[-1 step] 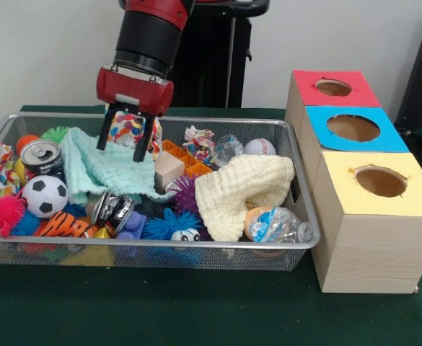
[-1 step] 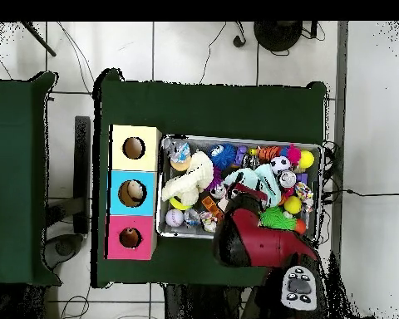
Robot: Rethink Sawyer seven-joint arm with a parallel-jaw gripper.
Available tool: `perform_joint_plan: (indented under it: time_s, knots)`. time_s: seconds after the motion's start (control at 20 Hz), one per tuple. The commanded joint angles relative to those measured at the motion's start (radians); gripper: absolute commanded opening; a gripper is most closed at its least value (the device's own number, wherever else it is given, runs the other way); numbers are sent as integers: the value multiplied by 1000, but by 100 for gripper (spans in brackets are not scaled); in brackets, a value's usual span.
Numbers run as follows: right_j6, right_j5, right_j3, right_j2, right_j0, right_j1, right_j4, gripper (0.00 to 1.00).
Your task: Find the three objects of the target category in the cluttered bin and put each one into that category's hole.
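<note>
In the front view, a wire mesh bin (image 1: 297,241) is seen on the green counter (image 1: 196,310), filled with mixed toys and cloths. The gripper (image 1: 128,143) is held above the bin's rear left part with its two black fingers (image 1: 104,130) spread apart and nothing clasped between them; a multicoloured patterned item (image 1: 128,126) is seen just behind them. Below the gripper a mint cloth (image 1: 102,166) is spread, with a tin can (image 1: 41,156) and a soccer ball (image 1: 45,196) to its left. A cream cloth (image 1: 243,191) is draped at the right, near a baseball (image 1: 260,147). Beside the bin, a wooden box (image 1: 369,238) is set, topped by red (image 1: 333,88), blue (image 1: 353,128) and yellow (image 1: 381,182) panels, each with a hole. In the overhead view, the red arm (image 2: 257,237) is seen covering the bin's (image 2: 244,139) lower middle, and the box (image 2: 135,192) is placed against the bin's left side. The target category cannot be told.
</note>
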Motion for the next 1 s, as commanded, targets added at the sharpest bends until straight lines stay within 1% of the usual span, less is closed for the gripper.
perform_joint_plan:
  time_s: [0.05,0.5,0.8,1.0]
  knots:
    - [41,-58,-129,133,-65,62,-116,100]
    - [48,-112,-212,157,-99,152,-173,100]
    - [57,-128,-241,165,-100,173,-201,100]
    - [57,-133,-253,154,-87,180,-194,100]
